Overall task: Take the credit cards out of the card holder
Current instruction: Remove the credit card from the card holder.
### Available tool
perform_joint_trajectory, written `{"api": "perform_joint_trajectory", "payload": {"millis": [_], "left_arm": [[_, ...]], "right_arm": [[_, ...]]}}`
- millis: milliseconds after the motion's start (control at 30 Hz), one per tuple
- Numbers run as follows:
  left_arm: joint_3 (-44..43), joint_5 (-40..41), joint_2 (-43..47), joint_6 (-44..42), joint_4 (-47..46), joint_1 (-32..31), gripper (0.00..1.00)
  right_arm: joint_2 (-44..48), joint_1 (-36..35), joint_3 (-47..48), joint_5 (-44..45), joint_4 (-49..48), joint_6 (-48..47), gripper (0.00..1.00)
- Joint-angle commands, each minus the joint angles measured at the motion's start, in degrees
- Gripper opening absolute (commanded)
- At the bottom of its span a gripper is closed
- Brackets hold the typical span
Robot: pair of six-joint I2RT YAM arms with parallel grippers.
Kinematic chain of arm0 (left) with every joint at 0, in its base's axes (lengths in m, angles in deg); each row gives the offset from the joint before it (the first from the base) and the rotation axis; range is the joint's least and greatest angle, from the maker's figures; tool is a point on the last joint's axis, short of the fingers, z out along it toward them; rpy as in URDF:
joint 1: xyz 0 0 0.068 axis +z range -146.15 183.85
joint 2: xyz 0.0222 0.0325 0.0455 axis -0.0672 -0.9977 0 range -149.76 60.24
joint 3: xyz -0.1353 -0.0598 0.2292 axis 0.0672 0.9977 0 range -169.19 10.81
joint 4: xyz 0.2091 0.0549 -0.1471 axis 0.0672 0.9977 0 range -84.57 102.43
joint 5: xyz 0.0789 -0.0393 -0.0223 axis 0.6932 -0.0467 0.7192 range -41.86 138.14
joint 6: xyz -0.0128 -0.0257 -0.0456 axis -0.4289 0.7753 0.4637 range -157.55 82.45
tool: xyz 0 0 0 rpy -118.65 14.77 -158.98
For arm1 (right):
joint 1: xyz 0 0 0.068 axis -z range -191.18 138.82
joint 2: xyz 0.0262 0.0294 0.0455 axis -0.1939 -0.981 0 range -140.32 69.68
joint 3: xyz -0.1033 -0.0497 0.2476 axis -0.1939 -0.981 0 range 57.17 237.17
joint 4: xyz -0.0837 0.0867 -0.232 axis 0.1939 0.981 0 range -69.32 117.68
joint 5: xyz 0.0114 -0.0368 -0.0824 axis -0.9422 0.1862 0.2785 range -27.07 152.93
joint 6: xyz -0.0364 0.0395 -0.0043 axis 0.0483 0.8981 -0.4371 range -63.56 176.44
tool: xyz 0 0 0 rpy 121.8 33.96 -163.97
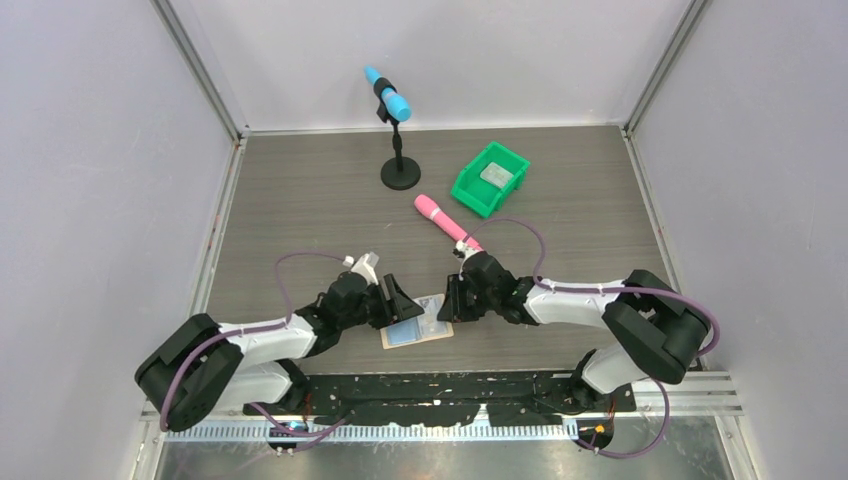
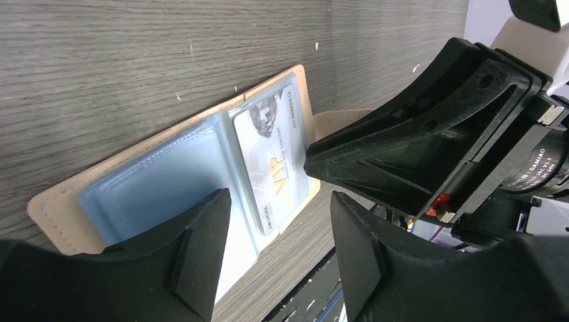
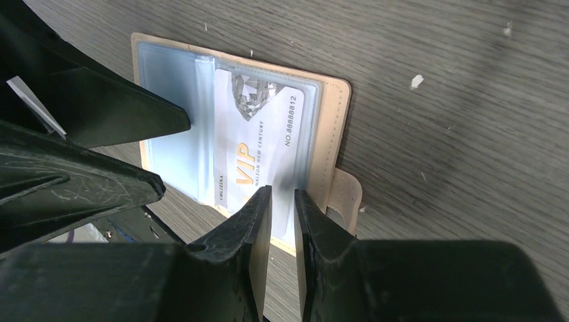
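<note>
card holder (image 1: 418, 330) lies open between the 2 grippers. left gripper (image 2: 278, 201) gapes just above the blue left sleeve. right gripper (image 3: 282, 201) sits nearly closed over the silver card (image 3: 258, 141); grip unclear.

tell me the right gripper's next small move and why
Probably close the right gripper on the silvery card at its near edge: the near-closed fingertips sit right there, and the card lies sleeved in the card holder.

The tan card holder (image 3: 333, 127) lies open and flat at the near centre. Its clear right sleeve holds a silvery-grey VIP card (image 3: 258, 144), and its left sleeve is plain light blue.
</note>
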Motion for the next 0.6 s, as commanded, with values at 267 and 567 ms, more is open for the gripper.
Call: {"api": "perform_joint_trajectory", "payload": {"millis": [267, 567], "left_arm": [[-0.15, -1.14, -2.96, -0.50, -5.49, -0.50, 0.56], [-1.19, -1.29, -4.44, 0.81, -5.43, -1.24, 0.53]], "right_arm": [[-0.85, -0.22, -1.64, 0.11, -3.61, 1.46, 0.22], [-0.60, -0.22, -2.14, -0.05, -4.15, 1.77, 0.21]]}}
